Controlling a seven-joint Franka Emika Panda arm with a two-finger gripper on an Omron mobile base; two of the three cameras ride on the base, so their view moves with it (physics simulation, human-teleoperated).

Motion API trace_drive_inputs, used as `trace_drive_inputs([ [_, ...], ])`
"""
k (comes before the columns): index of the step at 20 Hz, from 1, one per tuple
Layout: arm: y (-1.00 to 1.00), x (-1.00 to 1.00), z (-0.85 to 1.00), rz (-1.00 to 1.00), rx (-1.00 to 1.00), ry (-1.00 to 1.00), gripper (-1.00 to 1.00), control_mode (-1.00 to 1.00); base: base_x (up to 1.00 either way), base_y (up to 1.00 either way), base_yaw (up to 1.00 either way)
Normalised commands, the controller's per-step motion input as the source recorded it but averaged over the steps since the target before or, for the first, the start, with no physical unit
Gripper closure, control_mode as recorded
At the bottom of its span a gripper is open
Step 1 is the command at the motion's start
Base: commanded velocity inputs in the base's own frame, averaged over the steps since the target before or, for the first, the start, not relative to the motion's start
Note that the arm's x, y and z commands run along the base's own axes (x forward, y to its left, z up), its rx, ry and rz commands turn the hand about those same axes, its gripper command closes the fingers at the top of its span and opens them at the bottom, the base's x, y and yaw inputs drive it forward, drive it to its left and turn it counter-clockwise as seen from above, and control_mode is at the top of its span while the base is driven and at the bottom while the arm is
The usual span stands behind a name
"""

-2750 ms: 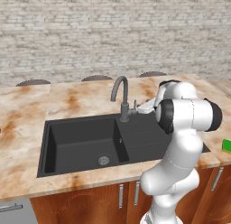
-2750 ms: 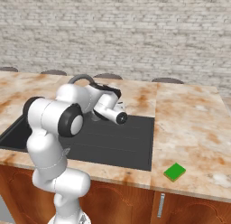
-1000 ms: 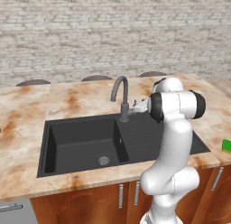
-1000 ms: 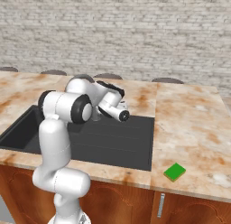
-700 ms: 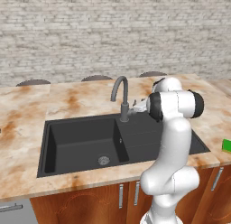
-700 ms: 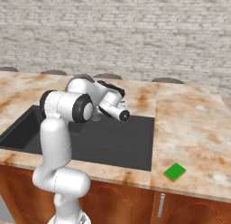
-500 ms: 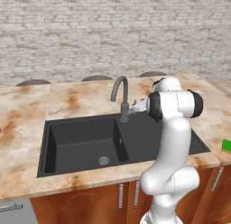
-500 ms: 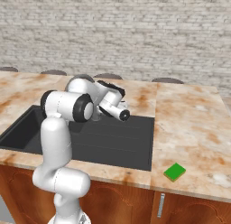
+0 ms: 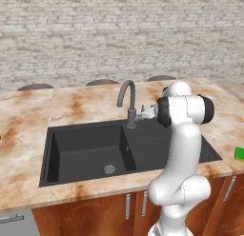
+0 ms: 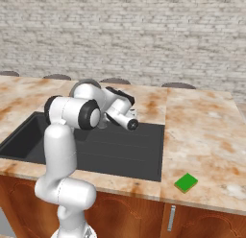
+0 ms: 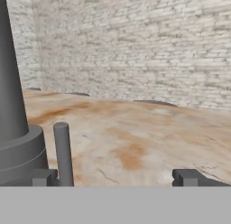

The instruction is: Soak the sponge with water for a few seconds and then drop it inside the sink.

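Note:
The green sponge [image 10: 186, 183] lies flat on the marble counter right of the black sink [image 9: 86, 149], far from my hand; it also peeks in at the edge as the sponge [image 9: 239, 153]. My gripper [image 9: 141, 117] hovers at the base of the grey curved faucet [image 9: 127, 103], behind the drainboard. In the hand view the gripper [image 11: 115, 178] is open, and the faucet's thin handle lever [image 11: 63, 153] stands between the fingers, close to the left fingertip [image 11: 43, 177]. The faucet base [image 11: 18, 142] is just left of it. No water runs from the spout.
The deep basin with its round drain [image 9: 109, 169] is on the sink's left, the flat drainboard [image 10: 120, 155] on its right. A brick wall [image 9: 119, 35] backs the counter. Chair backs [image 9: 101, 82] show behind the far edge.
Since 2.8 s ago the arm has folded upright and the hand has slid a little left, closer to the faucet. Over the last second nothing has visibly moved.

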Motion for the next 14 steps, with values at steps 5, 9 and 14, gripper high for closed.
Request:
trace_drive_inputs([
  [5, -0.09, 0.02, -0.06, -0.04, 0.00, 0.00, -1.00, -1.00, 0.00, 0.00, 0.00],
  [9, -0.06, 0.05, 0.00, -0.05, 0.00, 0.00, -1.00, -1.00, 0.00, 0.00, 0.00],
  [14, -0.22, 0.01, 0.00, -0.05, 0.00, 0.02, -1.00, -1.00, 0.00, 0.00, 0.00],
])
